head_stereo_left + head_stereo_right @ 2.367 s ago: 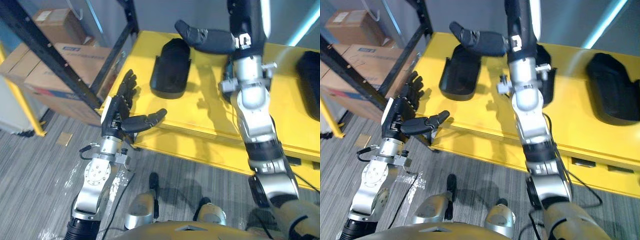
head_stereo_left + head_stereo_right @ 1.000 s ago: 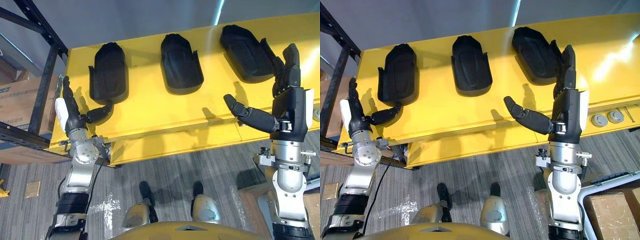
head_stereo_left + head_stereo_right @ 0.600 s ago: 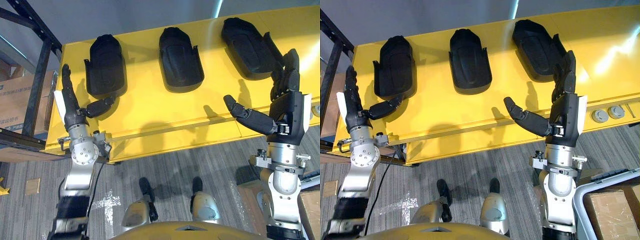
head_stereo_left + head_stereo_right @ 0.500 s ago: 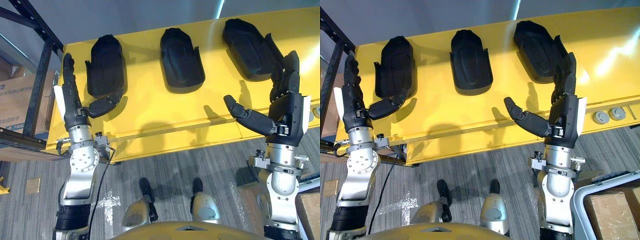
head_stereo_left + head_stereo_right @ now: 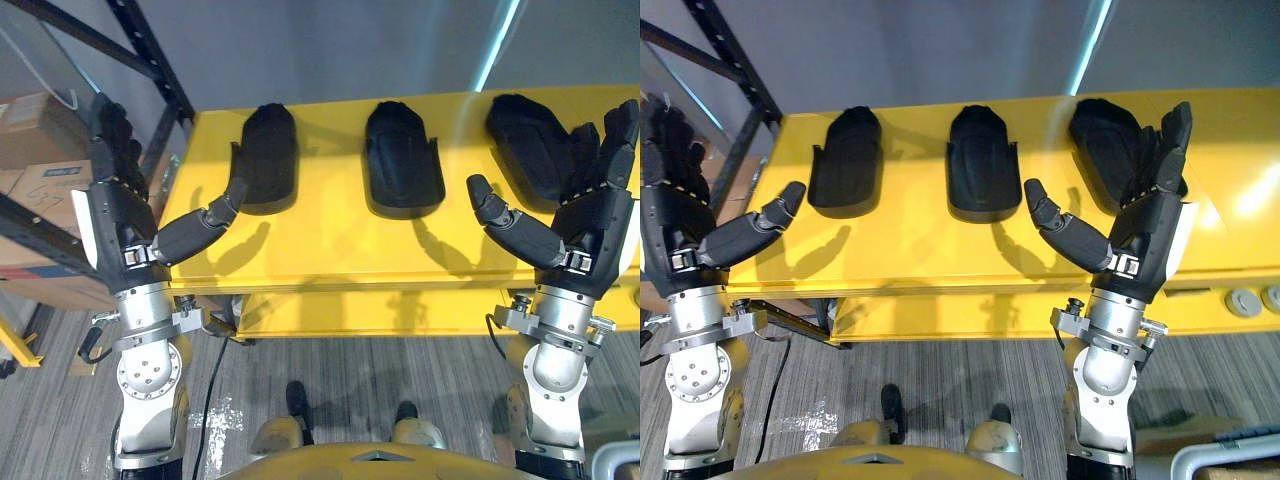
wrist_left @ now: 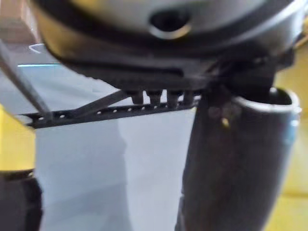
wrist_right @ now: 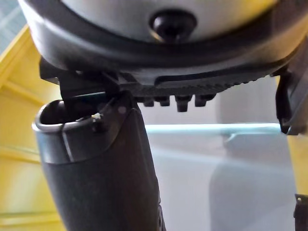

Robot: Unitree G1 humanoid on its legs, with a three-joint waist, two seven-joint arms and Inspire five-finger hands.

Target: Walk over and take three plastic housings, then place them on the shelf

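Observation:
Three black plastic housings lie in a row on the yellow table (image 5: 330, 240): the left housing (image 5: 266, 156), the middle housing (image 5: 402, 158) and the right housing (image 5: 535, 145). My left hand (image 5: 120, 215) is raised open near the table's left end, its thumb reaching toward the left housing without touching it. My right hand (image 5: 590, 215) is held up open in front of the right housing, fingers straight, thumb pointing inward. Both hands hold nothing. The same hands appear as the left hand (image 5: 680, 225) and the right hand (image 5: 1145, 235) in the right eye view.
A black metal shelf frame (image 5: 150, 60) stands at the left, with cardboard boxes (image 5: 40, 150) behind it. The table's front edge (image 5: 970, 290) runs about level with both wrists. Grey striped carpet (image 5: 340, 370) lies below.
The camera has shifted, so the table now sits squarer in view. The left hand rose higher and the right hand came down, the left thumb nearing the left housing. Both stay open and empty.

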